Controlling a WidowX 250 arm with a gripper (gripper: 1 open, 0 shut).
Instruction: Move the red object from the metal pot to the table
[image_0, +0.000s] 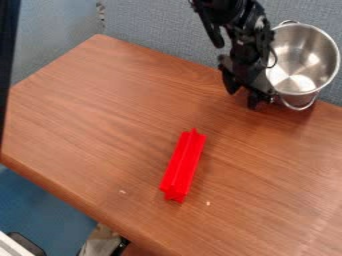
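Table (94, 100) bears red object (183, 166); claw (254, 95) beside metal pot (299, 60).

red object (183, 166), silver metal pot (302, 58), wood-grain table (107, 100)

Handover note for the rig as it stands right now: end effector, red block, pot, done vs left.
End effector: at the near-left rim of the metal pot, holding nothing red; open or shut cannot be told.
Red object: lying flat on the table, well clear of the pot, toward the front edge.
Pot: tilted, mouth facing the camera, looks empty.
Done: block is out and on the table.
Left: back the arm away.
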